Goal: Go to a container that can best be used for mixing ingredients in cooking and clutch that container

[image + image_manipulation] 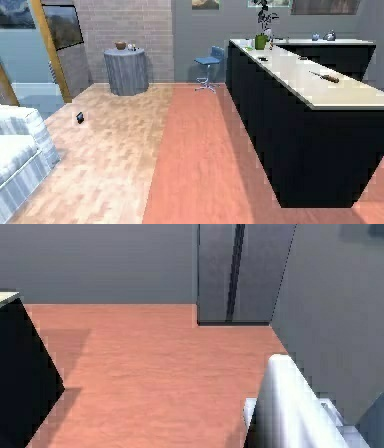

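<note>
A small brown bowl-shaped thing rests on a round table draped in grey cloth, far back at the forward view's left of centre, in front of a brick wall. Open wooden floor lies between me and that table.
A long black counter with a cream top runs down the forward view's right, carrying a potted plant and small dark items. A blue chair stands left of its far end. A striped sofa sits lower left. In the arm side view, tall grey double doors stand across red floor.
</note>
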Motion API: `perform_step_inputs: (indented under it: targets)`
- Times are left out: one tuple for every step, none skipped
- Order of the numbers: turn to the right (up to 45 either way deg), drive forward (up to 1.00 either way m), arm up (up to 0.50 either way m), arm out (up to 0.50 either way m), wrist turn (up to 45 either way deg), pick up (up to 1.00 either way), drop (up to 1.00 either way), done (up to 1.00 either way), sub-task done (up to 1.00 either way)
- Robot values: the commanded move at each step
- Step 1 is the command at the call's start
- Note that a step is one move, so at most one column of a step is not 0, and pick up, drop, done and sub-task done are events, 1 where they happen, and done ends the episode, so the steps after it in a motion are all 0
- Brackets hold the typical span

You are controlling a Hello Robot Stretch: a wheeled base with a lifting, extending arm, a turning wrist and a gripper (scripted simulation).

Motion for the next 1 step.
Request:
perform_step_inputs:
  targets:
    - [0.0,0.1,0.0,0.0,0.0,0.0,0.0,0.0,0.0]
